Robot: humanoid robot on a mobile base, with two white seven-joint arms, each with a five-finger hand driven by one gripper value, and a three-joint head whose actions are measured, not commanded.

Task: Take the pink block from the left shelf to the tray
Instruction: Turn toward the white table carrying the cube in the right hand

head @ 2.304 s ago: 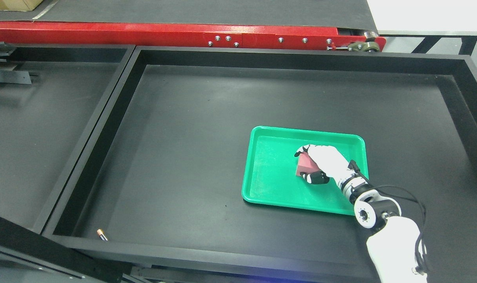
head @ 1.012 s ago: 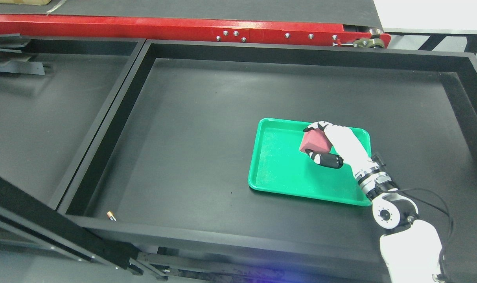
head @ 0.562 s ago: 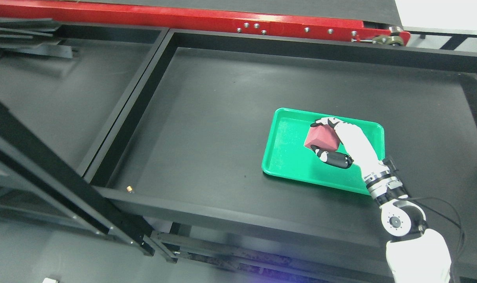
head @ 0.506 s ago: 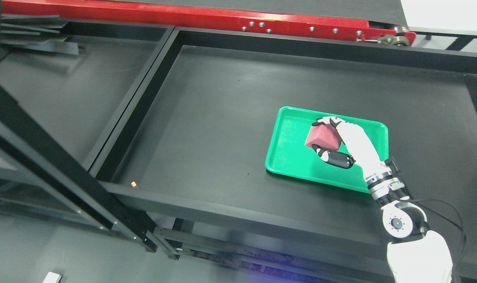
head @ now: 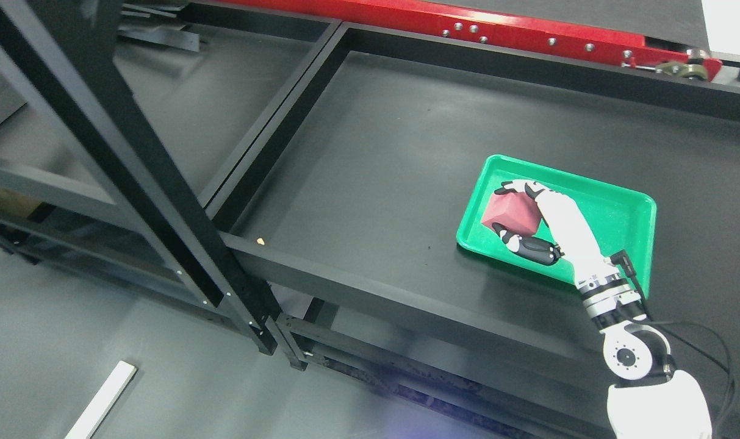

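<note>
A dark pink block [head: 511,213] hangs a little above the left part of the green tray [head: 620,210], which lies on the black table. My right hand [head: 519,216] is shut on the block, fingers curled over its top and the thumb under it. The right arm enters from the lower right corner. No left arm shows in the head view.
A black shelf frame [head: 144,164] crosses the left of the picture, with a second black bin behind it. A red rail [head: 528,36] runs along the back. A small orange object [head: 260,241] lies at the table's near left corner. A white strip [head: 101,399] lies on the grey floor.
The hand has lifted the pink block off the tray floor and holds it above the tray. The camera has swung left and down, so the whole scene has shifted right.
</note>
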